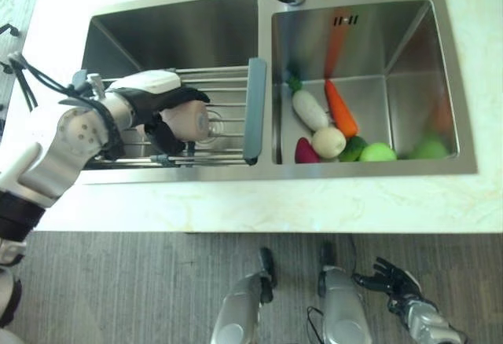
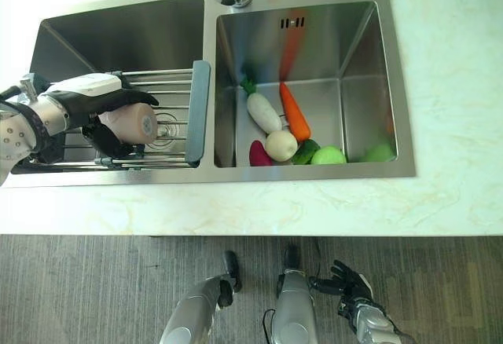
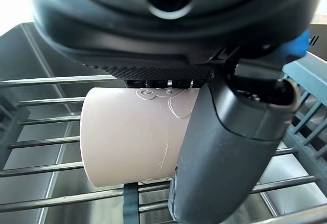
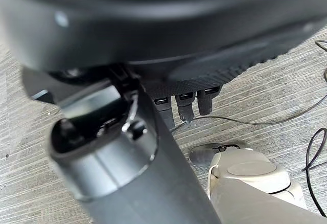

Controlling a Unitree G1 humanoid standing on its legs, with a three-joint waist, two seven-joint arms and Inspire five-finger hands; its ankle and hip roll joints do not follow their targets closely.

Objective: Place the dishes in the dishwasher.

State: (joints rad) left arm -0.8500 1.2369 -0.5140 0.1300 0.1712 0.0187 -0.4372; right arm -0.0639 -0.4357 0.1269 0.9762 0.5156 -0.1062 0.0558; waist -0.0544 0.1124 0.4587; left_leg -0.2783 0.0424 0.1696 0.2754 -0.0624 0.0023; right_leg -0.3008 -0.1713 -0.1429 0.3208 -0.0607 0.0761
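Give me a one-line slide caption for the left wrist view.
Left hand open round a pale pink cup lying on its side over the wire rack across the left sink basin.

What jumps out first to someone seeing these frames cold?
The left hand stands out first: its fingers are open round a pale pink cup lying on its side over the wire rack in the left basin of the steel sink. Next, the bright toy vegetables in the right basin, chiefly an orange carrot and a white radish. The right hand hangs low over the grey floor.
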